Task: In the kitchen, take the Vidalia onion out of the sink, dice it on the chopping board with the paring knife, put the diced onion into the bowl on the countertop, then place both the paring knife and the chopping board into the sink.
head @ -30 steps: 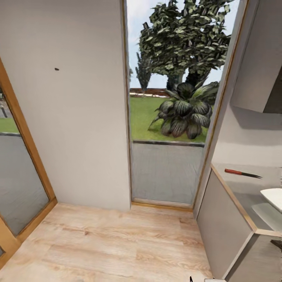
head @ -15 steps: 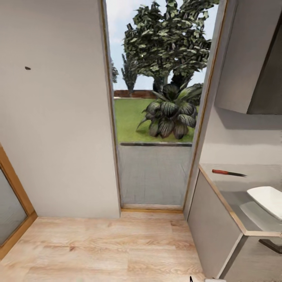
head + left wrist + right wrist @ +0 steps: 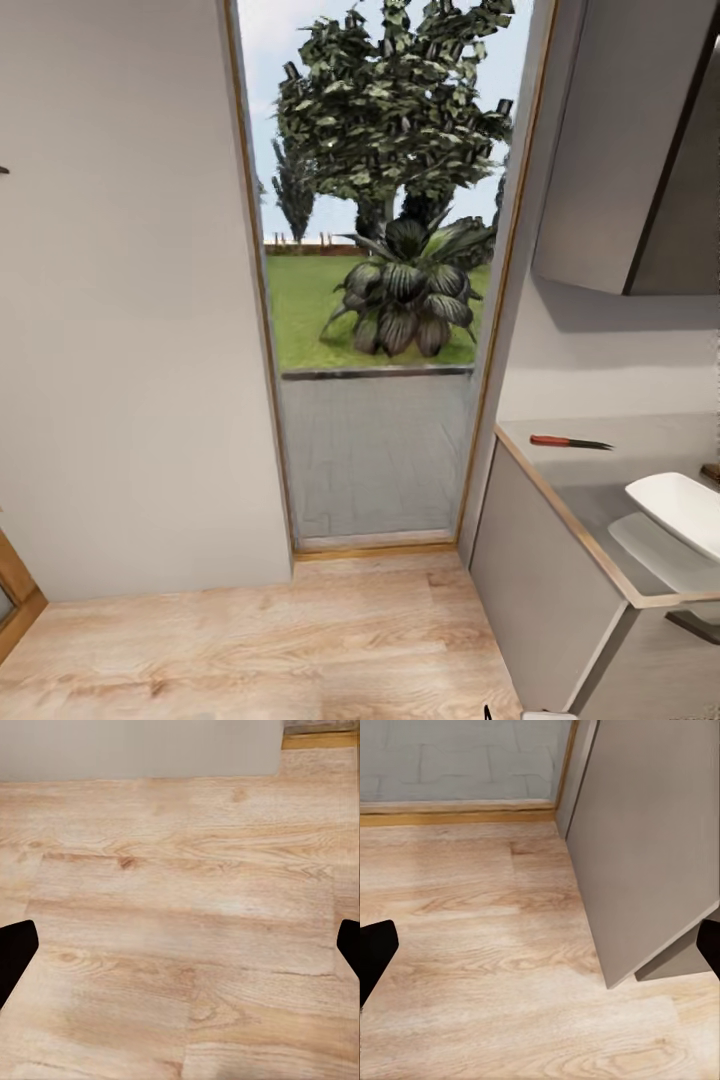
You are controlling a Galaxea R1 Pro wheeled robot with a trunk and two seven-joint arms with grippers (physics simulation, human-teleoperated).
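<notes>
Very little of the robot's body was visible. In each wrist view, the two fingers of that hand (image 3: 180,952) appeared as flat, plain black shapes with slanted edges. No cables, screws or markings could be made out on them.

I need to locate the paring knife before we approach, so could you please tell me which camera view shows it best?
The head view: the paring knife lies flat on the countertop, beyond the bowl. Both wrist views look down at the wooden floor, the right one also at a cabinet side.
</notes>
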